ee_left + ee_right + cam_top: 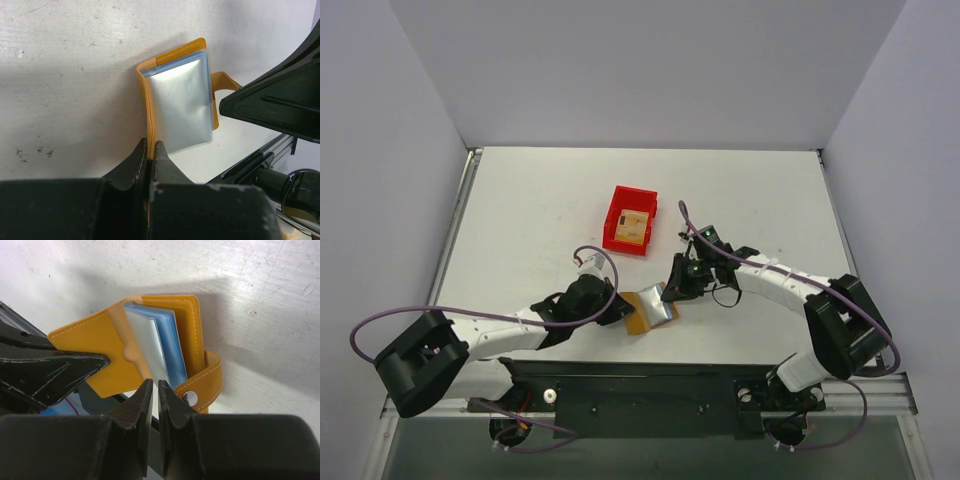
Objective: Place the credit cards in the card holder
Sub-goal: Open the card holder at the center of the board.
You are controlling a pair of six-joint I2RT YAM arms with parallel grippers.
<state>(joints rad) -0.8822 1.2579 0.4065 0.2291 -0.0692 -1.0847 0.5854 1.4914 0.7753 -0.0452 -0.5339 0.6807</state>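
Note:
The card holder point(650, 308), orange-tan with light blue and clear inner sleeves, lies open on the table between my two grippers. My left gripper point(618, 308) is shut on its orange cover edge point(148, 115); the wrist view shows the fingertips point(151, 145) pinching it. My right gripper point(672, 290) is shut on a clear inner sleeve point(147, 350), next to the snap tab point(200, 385); its fingertips point(155, 385) are almost together. One tan credit card point(633, 226) lies in the red bin. No card is in either gripper.
The red plastic bin point(613, 215) stands behind the wallet, mid-table. The black rail point(650, 385) and arm bases run along the near edge. Purple cables loop beside both arms. White walls enclose the table on three sides.

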